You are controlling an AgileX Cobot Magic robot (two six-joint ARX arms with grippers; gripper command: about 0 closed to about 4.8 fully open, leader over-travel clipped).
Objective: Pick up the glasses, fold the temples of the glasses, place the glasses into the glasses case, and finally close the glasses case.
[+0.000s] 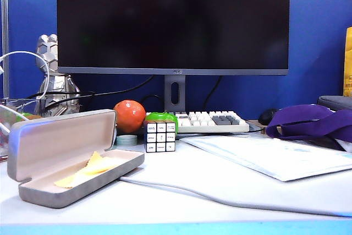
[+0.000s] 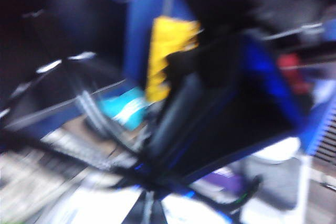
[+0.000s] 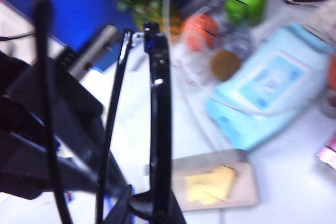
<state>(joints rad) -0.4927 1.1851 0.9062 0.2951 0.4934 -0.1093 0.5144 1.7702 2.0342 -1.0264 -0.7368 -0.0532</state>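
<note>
While the glasses [image 3: 159,129] hang in the air, held up in front of the right wrist camera, the risk is mostly in the grip. The right gripper [image 3: 149,211] seems to be closed on the frame at its lower end, but the fingertips are cut off by the picture edge, so how firm the hold is I cannot tell. One of the temples [image 3: 113,129] runs close beside the frame, nearly parallel, so it looks folded or almost folded; for the other I cannot say.

For the left gripper, its wrist view is mostly blur and dark shapes, but it is shut; whether it holds anything stays unknown.

On the table, the glasses case [image 1: 71,160] lies open at about 8 o'clock in the exterior view, lid up, with the yellow cloth [image 1: 91,169] inside.

Possible troubles, in my judgement: the thin frame may slip or twist if the wrist turns fast; a temple not fully folded may catch the case rim; the cloth may bunch under the lenses and stop the lid closing.
</note>
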